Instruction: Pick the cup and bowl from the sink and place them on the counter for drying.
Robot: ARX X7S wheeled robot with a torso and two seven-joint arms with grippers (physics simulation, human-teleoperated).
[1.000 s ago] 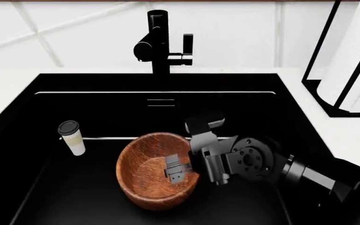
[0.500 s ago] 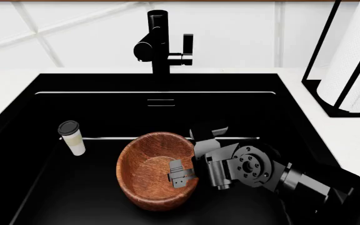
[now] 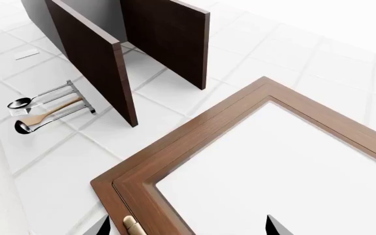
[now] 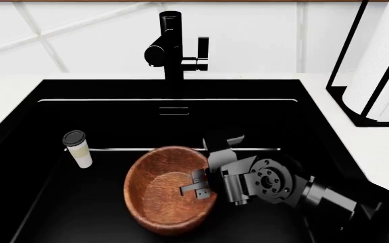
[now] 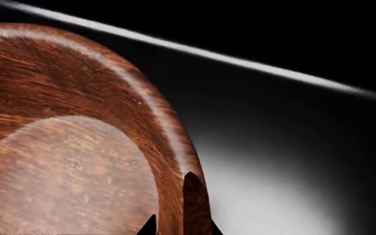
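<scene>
The reddish-brown wooden bowl (image 4: 157, 195) rests in the front middle of the black sink (image 4: 113, 116). My right gripper (image 4: 204, 185) is shut on the bowl's right rim, one finger inside and one outside. The right wrist view shows the rim (image 5: 168, 142) running between the dark fingertips (image 5: 197, 205). The cream cup (image 4: 78, 148) with its black lid stands upright at the sink's left side, apart from the bowl. White counter (image 4: 384, 147) surrounds the basin. My left gripper (image 3: 188, 230) is out of the head view; its fingertips stand wide apart, holding nothing.
A tall black faucet (image 4: 170, 45) rises behind the sink. A paper-towel roll in a black holder (image 4: 377, 66) stands on the counter at the right. The left wrist view faces tiled wall, dark wooden panels (image 3: 103, 63), a wood-framed white panel (image 3: 195, 147) and a utensil rack (image 3: 47, 105).
The right gripper has closed on the bowl's right rim. The bowl has shifted slightly toward the front and tipped a little that way. The cup has not moved.
</scene>
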